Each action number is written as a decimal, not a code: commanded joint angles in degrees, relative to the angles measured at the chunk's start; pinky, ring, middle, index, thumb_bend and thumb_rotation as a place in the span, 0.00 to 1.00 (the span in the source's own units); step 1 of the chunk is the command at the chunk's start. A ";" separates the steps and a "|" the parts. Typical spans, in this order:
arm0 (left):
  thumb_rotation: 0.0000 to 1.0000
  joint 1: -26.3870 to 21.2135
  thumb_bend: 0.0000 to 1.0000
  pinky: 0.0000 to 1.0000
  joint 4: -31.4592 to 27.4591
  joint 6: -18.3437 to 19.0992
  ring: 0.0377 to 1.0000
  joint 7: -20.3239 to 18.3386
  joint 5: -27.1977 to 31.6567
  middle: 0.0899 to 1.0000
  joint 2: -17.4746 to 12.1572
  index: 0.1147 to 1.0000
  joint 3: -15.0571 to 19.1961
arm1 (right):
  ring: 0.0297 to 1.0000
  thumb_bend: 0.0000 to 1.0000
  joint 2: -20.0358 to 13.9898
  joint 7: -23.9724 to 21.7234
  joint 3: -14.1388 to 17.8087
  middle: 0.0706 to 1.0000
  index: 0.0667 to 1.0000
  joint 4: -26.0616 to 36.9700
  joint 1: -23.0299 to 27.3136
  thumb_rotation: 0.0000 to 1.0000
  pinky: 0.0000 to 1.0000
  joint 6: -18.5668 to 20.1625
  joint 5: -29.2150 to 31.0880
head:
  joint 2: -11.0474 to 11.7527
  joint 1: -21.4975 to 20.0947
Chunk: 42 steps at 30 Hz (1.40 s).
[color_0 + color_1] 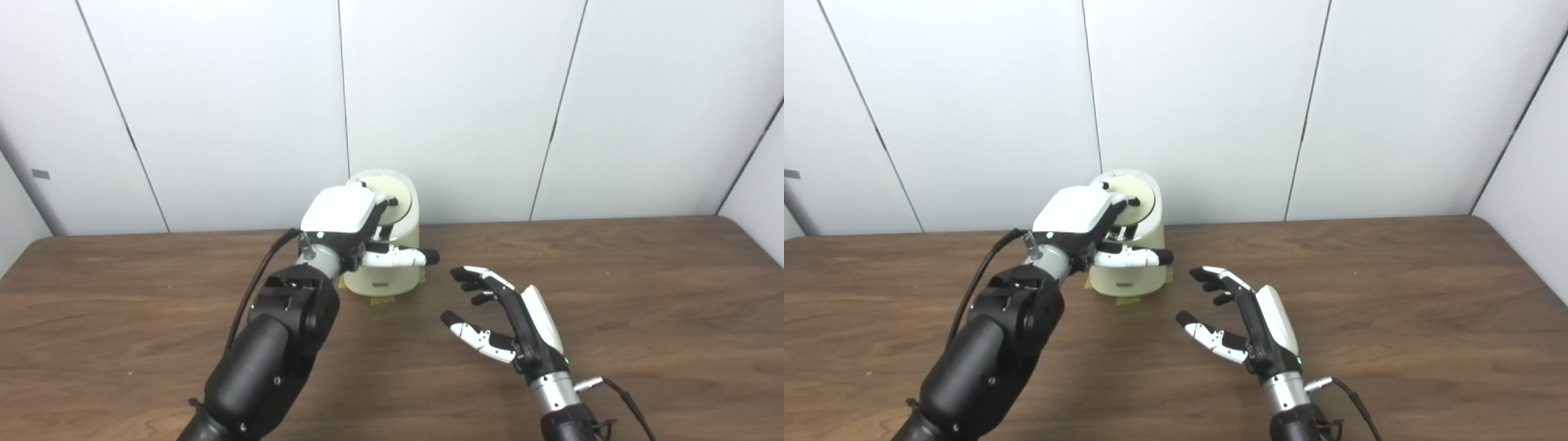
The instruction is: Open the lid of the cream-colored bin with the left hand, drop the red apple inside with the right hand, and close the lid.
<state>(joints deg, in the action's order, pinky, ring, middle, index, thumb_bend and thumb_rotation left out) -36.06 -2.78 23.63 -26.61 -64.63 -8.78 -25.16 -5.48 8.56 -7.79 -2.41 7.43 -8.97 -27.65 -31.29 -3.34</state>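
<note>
The cream-colored bin stands at the back middle of the table, near the wall. Its round lid lies about flat on top, shut or nearly so. My left hand is over the bin's left top, its fingers curled onto the lid, its thumb stretched right across the bin's front. My right hand is open and empty, palm to the left, low over the table just right of and in front of the bin. No red apple shows in either view. The bin's inside is hidden by the lid.
The brown wooden table runs to white wall panels at the back. Yellow tape lies under the bin's base. A black cable hangs along my left forearm.
</note>
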 commanded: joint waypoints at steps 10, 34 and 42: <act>0.96 0.51 0.94 1.00 3.61 -2.75 1.00 2.39 -7.77 0.87 -2.68 0.86 -4.26 | 0.69 0.33 0.81 -1.31 1.35 0.73 0.73 3.03 0.21 0.56 0.59 2.23 3.64 | -0.54 -0.30; 0.95 5.46 0.71 0.98 10.64 -10.22 1.00 21.49 1.11 1.00 -0.39 1.00 1.85 | 0.71 0.35 0.67 -2.72 0.97 0.73 0.73 3.65 0.39 0.57 0.63 5.78 4.81 | -0.43 -0.50; 1.00 12.65 0.59 0.97 2.43 -19.02 1.00 35.50 10.31 1.00 2.40 1.00 5.98 | 0.70 0.35 0.73 -2.17 0.88 0.73 0.73 3.31 0.39 0.56 0.62 4.90 4.68 | -0.38 -0.57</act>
<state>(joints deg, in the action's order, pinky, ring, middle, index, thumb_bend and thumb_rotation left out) -21.25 2.67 7.10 4.92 -55.37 -7.36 -19.97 -4.77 5.48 -6.95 -0.40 5.99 -1.53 -22.84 -31.64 -3.87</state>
